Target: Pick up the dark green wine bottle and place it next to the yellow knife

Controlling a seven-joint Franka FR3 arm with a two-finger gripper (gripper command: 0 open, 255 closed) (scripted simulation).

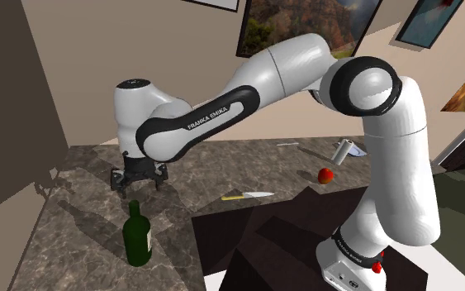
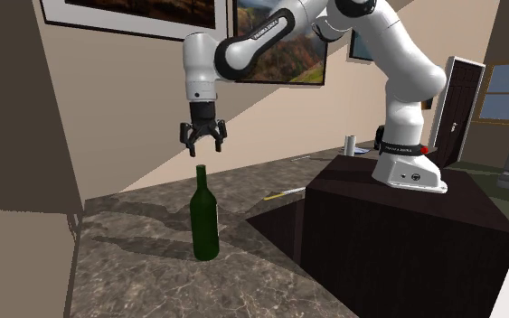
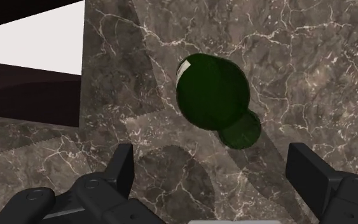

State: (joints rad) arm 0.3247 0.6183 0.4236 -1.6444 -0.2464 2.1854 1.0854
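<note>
just now the fingers (image 3: 123,167) stand wide apart and hold nothing, pointing straight down at the marbled worktop (image 1: 73,215). the dark green wine bottle (image 2: 205,217) stands upright on that worktop. its long axis is vertical, so it runs along the fingers' own direction rather than across it. in the second exterior view the bottle's mouth sits just beneath the fingertips, with a gap and no contact. in the wrist view the bottle shows end-on as a dark round shape, roughly midway between the two fingers' lines but out ahead of them, not yet between them. to my eye the coming move is a small shift to centre, then a straight descent so the fingers straddle the neck. the yellow knife (image 1: 245,196) lies flat, well apart from the bottle, toward the shoulder view's right.
</note>
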